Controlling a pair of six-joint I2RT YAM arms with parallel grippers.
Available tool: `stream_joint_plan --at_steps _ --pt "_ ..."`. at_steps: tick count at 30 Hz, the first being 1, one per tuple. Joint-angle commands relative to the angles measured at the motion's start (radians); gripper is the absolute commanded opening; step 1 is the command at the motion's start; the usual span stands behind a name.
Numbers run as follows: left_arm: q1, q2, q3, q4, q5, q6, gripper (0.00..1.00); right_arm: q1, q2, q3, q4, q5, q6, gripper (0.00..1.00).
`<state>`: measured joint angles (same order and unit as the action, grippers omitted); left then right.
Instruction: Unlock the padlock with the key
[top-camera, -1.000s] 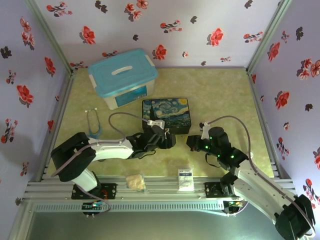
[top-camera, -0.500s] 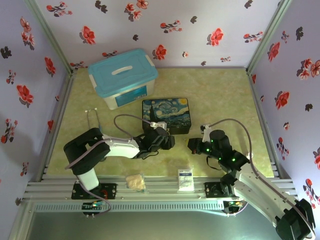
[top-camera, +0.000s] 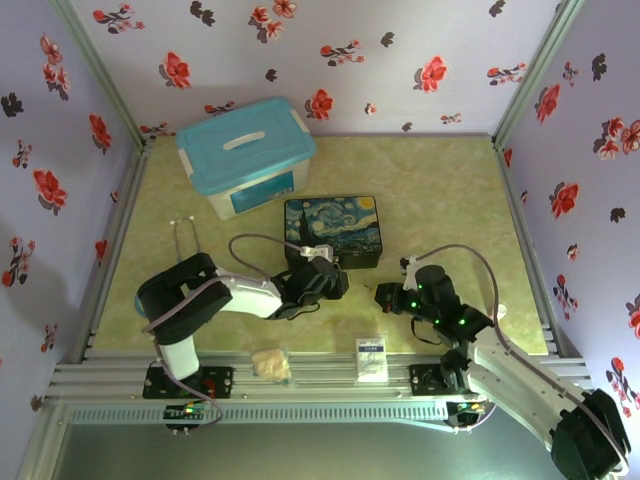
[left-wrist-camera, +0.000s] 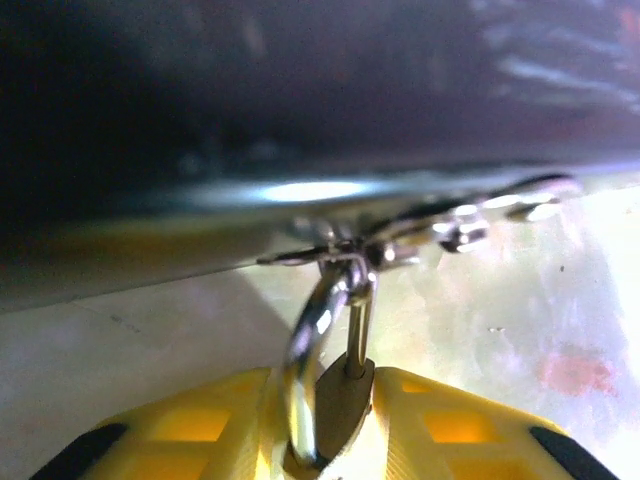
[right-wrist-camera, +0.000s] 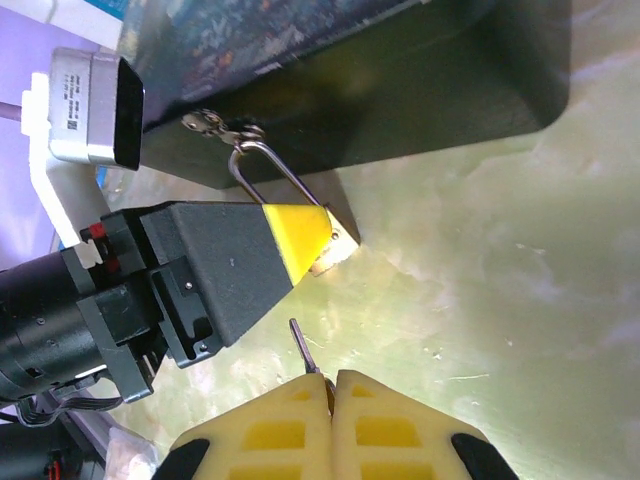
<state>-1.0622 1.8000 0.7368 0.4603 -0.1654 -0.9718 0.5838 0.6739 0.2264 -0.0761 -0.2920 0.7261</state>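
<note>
**Item 1: tiny brass-gold padlock (left-wrist-camera: 345, 400), squarish body, thin silver U-shaped shackle (left-wrist-camera: 312, 335).**
- Location: mid-table, just beside the near edge of the dark rectangular box with the Starry Night print (top-camera: 331, 228). The shackle is threaded through a small silver clasp (left-wrist-camera: 450, 225), which appears to hang from the box's side.
- Holder: none yet; the left gripper (top-camera: 335, 280) is closing around it. Its yellow pads (left-wrist-camera: 200, 430) are on both sides of the body, but the grasp is not yet made.
- Handling (judged): light, rigid, smooth metal that is likely slippery. The body would swing on its shackle unless pinched. It is best held by the broad flat faces, low enough to steady it and with the keyhole end left clear. The keyhole itself cannot be made out.

**Item 2: very small, thin silvery-grey metal key (right-wrist-camera: 303, 345).**
- Location: right of the padlock and near it, not touching.
- Holder: the right gripper (right-wrist-camera: 332, 382). It is clenched on the key's head, and only the slender blade pokes out past the fingertips.
- Handling (judged): stiff but tiny, and prone to pivoting or slipping between soft pads under turning load. It should be gripped at the head, with the blade aligned to the lock before any push.
</note>
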Motion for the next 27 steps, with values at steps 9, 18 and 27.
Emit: stream_joint_plan --at_steps 9,18,27 --pt "-0.001 0.017 -0.039 0.081 -0.036 -0.059 0.15 -0.006 0.043 -0.044 0.111 -0.009 0.107 0.0" --pt "0.016 -0.001 -0.153 0.383 0.026 -0.263 0.06 -0.006 0.247 -0.084 0.364 -0.098 0.264 0.0" --pt "0.049 0.044 -0.216 0.604 0.071 -0.369 0.0 -0.021 0.451 -0.091 0.63 -0.215 0.318 0.0"
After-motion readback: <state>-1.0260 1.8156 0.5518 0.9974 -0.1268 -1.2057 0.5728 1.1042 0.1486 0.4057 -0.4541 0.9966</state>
